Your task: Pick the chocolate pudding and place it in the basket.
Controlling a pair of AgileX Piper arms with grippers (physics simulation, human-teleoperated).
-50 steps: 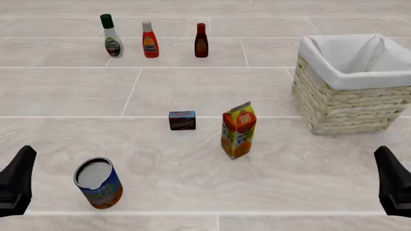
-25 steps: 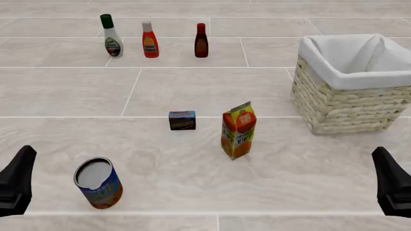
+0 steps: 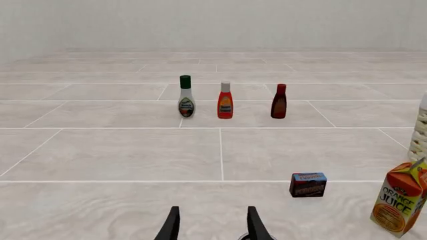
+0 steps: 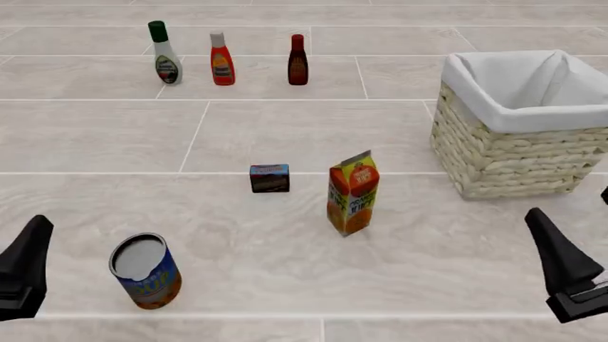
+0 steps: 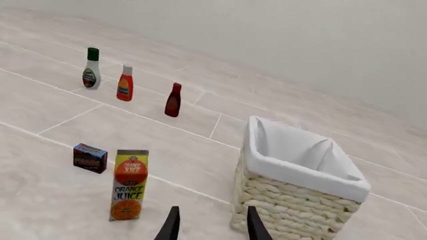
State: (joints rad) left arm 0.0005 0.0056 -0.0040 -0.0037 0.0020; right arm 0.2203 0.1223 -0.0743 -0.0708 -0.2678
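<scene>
Reaching has barely begun: the chocolate pudding (image 4: pixel 270 178) sits untouched on the table (image 4: pixel 285 128), just left of the orange juice carton (image 4: pixel 352 192) and well apart from the basket (image 4: pixel 517 125) at the far right. My right gripper (image 5: pixel 208 225) hangs low at the near right edge, fingers parted and empty, angled toward the basket and carton. My left gripper (image 3: pixel 212 226) rests near the soup can (image 4: pixel 145 271), also parted, holding nothing. Next I judge one arm must travel forward to the box, though which is better placed is hard to say.
</scene>
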